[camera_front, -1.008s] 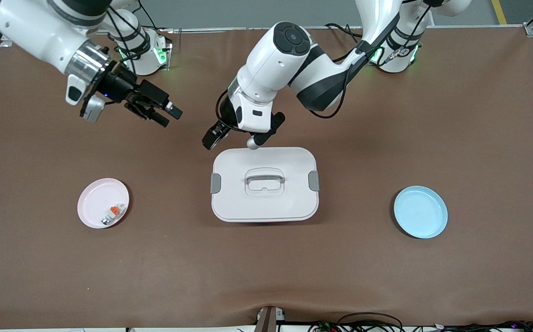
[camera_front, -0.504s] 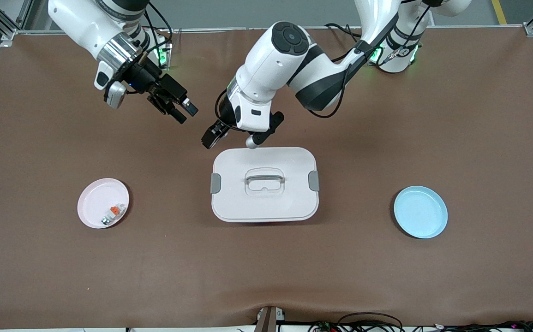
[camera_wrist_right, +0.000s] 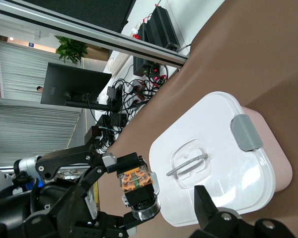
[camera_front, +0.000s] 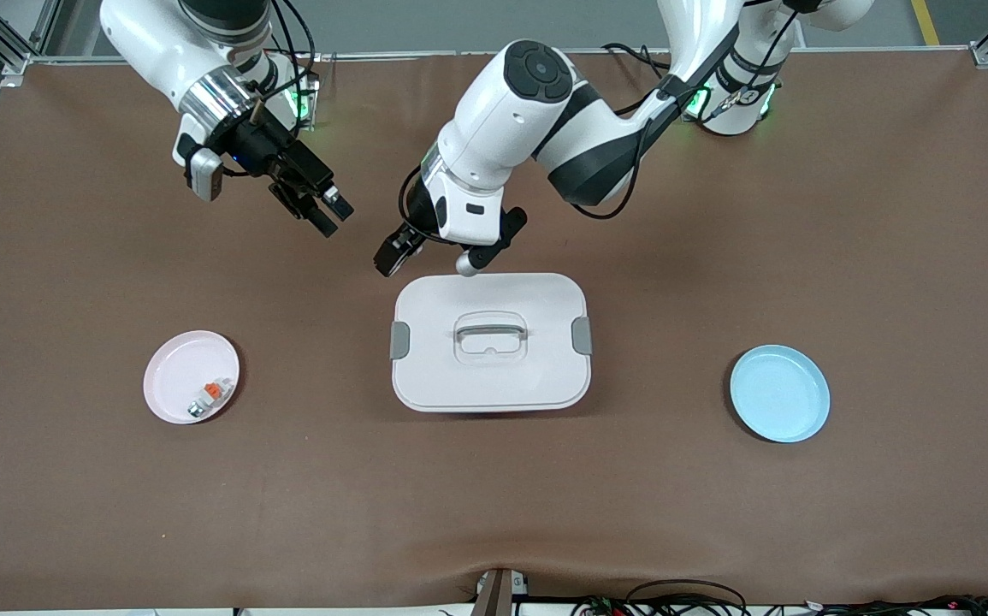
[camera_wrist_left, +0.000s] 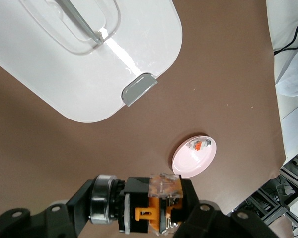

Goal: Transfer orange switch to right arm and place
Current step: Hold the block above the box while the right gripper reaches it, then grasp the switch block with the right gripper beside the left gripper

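- Brown matte sheeting covers the tabletop [camera_front: 716, 530], smooth apart from a faint ripple near the camera-side edge.
- Left end effector [camera_front: 393, 257] hangs high over the tabletop beside the box's edge farther from the front camera; its black fingers are clamped on the orange switch [camera_wrist_left: 156, 203], a blocky black part with an orange band and a clear cap (best seen in the left wrist view, and again in the right wrist view).
- Right end effector [camera_front: 329, 214] is up in the air over bare tabletop, toward the right arm's end from the left one, its two black fingers spread wide with nothing between them.
- White storage box [camera_front: 490, 342]: a rounded rectangle with a glossy lid, a recessed grey bar handle at the centre and a grey clip on each short side.
- Pink plate [camera_front: 170, 376], round and shallow with a low rim, sits toward the right arm's end of the tabletop; a whitish-grey part with an orange tab [camera_front: 211, 393] lies in it beside a small metallic piece.
- Blue plate [camera_front: 779, 393], same round shallow shape, sits toward the left arm's end, well apart from the box.
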You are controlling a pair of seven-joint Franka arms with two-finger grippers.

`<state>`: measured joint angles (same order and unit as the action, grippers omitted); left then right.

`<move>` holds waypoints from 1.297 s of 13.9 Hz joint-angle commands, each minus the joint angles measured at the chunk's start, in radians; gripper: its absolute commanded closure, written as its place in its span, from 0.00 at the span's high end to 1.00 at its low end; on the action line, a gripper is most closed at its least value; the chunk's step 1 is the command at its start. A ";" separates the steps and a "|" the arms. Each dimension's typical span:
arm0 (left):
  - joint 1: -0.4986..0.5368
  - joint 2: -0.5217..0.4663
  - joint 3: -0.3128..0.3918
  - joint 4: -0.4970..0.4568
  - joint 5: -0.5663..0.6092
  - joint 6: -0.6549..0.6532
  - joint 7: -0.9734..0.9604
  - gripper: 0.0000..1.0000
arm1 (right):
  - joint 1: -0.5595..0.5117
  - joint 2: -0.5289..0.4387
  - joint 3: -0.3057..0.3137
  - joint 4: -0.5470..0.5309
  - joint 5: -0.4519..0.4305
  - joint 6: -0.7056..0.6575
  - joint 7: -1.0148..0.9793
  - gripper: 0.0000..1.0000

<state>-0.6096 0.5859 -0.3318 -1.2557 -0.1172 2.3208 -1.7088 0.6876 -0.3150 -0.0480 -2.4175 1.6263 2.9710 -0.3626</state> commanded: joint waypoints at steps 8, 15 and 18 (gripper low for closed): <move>-0.016 0.005 0.016 0.030 -0.012 -0.020 -0.012 0.00 | 0.115 0.145 -0.004 0.133 0.401 0.083 -0.342 1.00; -0.018 -0.001 0.016 0.030 -0.013 -0.096 -0.011 0.00 | 0.116 0.206 -0.006 0.189 0.409 0.094 -0.386 1.00; -0.018 -0.003 0.014 0.035 -0.015 -0.138 -0.009 0.00 | 0.113 0.229 -0.007 0.210 0.408 0.094 -0.397 1.00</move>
<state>-0.6148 0.5858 -0.3287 -1.2449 -0.1172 2.2236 -1.7088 0.8027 -0.1161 -0.0532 -2.2458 2.0003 3.0516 -0.7145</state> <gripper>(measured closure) 0.269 0.000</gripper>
